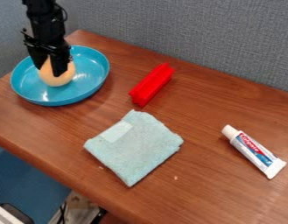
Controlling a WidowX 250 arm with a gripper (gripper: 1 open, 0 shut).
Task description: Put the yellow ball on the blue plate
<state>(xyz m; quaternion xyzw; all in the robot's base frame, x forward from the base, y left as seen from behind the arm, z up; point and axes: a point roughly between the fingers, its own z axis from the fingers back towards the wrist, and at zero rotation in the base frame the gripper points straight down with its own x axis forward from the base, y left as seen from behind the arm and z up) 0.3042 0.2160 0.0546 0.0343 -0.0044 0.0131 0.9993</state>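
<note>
We had the yellow ball [59, 75] in the blue plate [83, 92], w/ the black pincer [50, 63] closed on it, near the bench's [216, 109] top-left corner. Red block [152, 84] sat just right of the plate; folded pale blue-green cloth [133, 147] lay nearer the front edge, toothpaste tube [254, 151] well apart, far R.

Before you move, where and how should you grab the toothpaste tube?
I'd come from straight above and pinch the white plastic toothpaste tube with red-and-blue print across its narrow middle, one finger on each long side. It lies flat and slanted on the brown wooden table, long and slim, with nothing beside it in the way.
</note>
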